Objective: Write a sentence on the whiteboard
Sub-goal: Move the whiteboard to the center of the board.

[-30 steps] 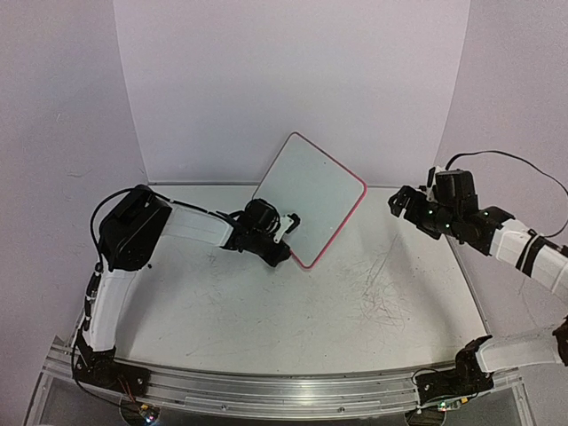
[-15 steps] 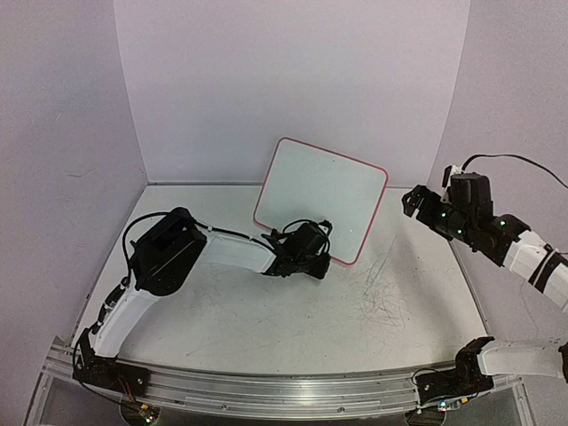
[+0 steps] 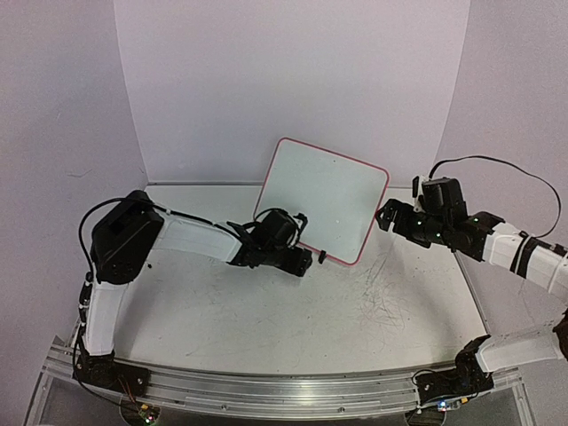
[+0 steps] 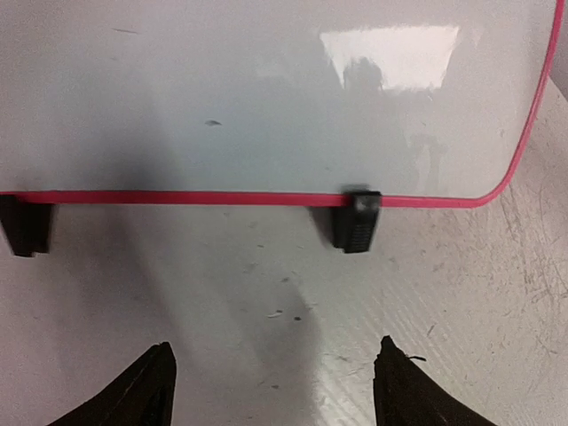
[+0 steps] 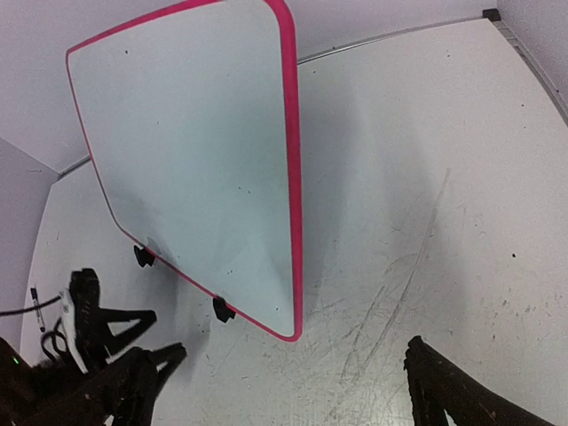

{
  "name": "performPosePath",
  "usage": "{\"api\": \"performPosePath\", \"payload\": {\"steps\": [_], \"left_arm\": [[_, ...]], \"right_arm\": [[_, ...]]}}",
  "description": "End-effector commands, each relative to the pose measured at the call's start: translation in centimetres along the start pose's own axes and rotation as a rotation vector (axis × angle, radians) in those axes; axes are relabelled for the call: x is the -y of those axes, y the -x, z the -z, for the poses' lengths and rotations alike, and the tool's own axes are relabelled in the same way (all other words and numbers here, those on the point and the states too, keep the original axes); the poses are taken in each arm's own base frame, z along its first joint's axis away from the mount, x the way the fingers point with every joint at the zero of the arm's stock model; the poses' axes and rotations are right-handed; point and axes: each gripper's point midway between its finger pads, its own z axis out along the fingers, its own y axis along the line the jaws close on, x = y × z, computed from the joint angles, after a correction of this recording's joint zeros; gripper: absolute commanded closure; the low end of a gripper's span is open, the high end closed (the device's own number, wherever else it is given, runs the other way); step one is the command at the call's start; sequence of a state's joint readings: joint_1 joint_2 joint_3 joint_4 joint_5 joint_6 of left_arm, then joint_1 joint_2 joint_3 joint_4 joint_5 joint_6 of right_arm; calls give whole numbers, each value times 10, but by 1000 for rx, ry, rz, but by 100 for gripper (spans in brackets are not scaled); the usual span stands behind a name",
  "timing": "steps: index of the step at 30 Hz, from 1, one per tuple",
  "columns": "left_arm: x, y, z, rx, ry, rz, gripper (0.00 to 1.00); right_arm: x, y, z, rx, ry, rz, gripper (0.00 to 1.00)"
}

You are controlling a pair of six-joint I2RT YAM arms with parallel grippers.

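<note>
I've pulled my left pincer (image 4: 275,355) back off the board (image 3: 324,200), now open and empty; right pincer (image 3: 386,217) wide, empty; nothing written yet.

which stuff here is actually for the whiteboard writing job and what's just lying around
For the job: whiteboard, standing on clip feet, no writing visible; left gripper, open; right gripper, open.
Just there: grey scribble marks on the tabletop; black cable.
</note>
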State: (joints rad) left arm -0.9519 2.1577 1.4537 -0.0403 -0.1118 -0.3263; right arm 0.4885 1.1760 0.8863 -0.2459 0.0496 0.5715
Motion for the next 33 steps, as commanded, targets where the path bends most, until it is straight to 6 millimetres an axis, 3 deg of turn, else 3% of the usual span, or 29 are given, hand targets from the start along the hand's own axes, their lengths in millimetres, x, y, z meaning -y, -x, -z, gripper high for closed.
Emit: {"api": "performPosePath", "payload": {"steps": [1, 6, 15, 18, 24, 33], "left_arm": [[-60, 38, 31, 54, 23, 49, 20], [-96, 44, 19, 29, 43, 97, 26], [-96, 57, -17, 19, -20, 69, 39], [-100, 56, -29, 3, 6, 56, 46], [-107, 60, -35, 22, 86, 43, 67], [-76, 44, -34, 29, 165, 62, 91]], "right_arm": [[-33, 14, -1, 29, 100, 40, 2], [-45, 12, -4, 14, 141, 55, 2], [-44, 12, 3, 25, 146, 55, 2], [-42, 11, 4, 28, 143, 53, 2], [-43, 12, 6, 31, 146, 48, 2], [-41, 15, 8, 46, 138, 39, 2]]}}
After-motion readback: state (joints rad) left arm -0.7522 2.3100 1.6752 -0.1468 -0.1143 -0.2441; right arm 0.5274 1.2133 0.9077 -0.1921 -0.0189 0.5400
